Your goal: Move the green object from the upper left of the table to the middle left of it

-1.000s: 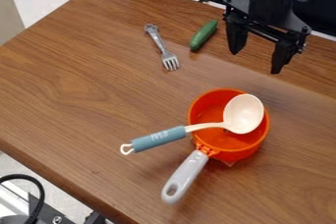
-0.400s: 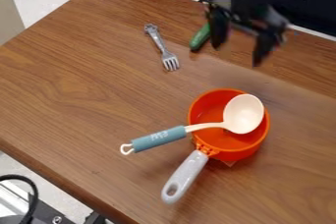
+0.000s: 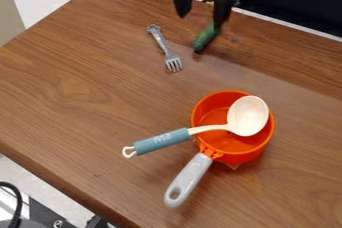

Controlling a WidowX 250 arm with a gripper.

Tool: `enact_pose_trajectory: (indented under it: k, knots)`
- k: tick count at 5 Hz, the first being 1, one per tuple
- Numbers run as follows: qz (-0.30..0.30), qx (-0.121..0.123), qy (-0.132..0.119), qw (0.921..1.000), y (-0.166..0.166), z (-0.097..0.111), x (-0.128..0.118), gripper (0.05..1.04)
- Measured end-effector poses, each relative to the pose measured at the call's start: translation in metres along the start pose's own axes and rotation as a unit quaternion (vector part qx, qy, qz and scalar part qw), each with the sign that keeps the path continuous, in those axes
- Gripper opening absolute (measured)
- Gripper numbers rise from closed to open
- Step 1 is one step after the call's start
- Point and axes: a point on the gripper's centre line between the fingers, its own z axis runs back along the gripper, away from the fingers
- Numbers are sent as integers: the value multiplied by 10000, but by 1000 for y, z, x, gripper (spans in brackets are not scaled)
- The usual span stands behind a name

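Left to right across the wooden tabletop (image 3: pixel 73 92): the bare wood at the middle left of the frame is the probable goal area, offering room for a slender object to lie flat. The ladle (image 3: pixel 160 141) extends leftward at a slant, its blue grip overhanging the saucepan's rim and its pale bowl lying over the pan's mouth at the far side; the rim evidently props it. Above, in the upper part of the frame, the metal fork (image 3: pixel 165 47) lies flat, tines toward the viewer. It sits between the cucumber and the goal, so the cucumber should be carried above it rather than dragged. The saucepan's grey handle (image 3: pixel 188 179) points toward the lower edge, away from the likely path.

At the upper centre, the hand (image 3: pixel 200 21) is open and holds nothing, its two fingers pointing down and well parted, presumably to admit the cucumber's narrow width. The cucumber (image 3: pixel 204 38) rests on the tabletop just right of the fork, slanting from lower left to upper right. The right-hand finger in the picture overlaps its upper end; whether they touch cannot be told. The hand probably needs centring over the cucumber before descending, lest that finger press or roll it. Farther right and lower, the orange saucepan (image 3: pixel 234 144) stands upright, well apart from the cucumber.
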Motion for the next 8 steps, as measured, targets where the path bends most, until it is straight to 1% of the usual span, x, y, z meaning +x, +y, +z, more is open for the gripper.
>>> enact_pose_trajectory:
  k: [1, 2, 3, 4, 5, 6, 7, 8]
  knots:
    - [34, -260, 46, 9996, 9, -12, 3, 997]
    - [-61, -402, -100, 9991, 5, -16, 7, 997]
    - [-143, -484, 24, 9987, -2, -28, 4, 997]
    - [66, -91, 59, 9999, -4, -38, 6, 997]
    - [256, -14, 416, 9988, -4, -55, 7, 997]
    - [289, 14, 449, 9986, -6, -57, 6, 997]
    - [281, 15, 434, 9987, -6, -58, 6, 951]
    - [213, -30, 407, 9989, -6, -59, 5, 696]
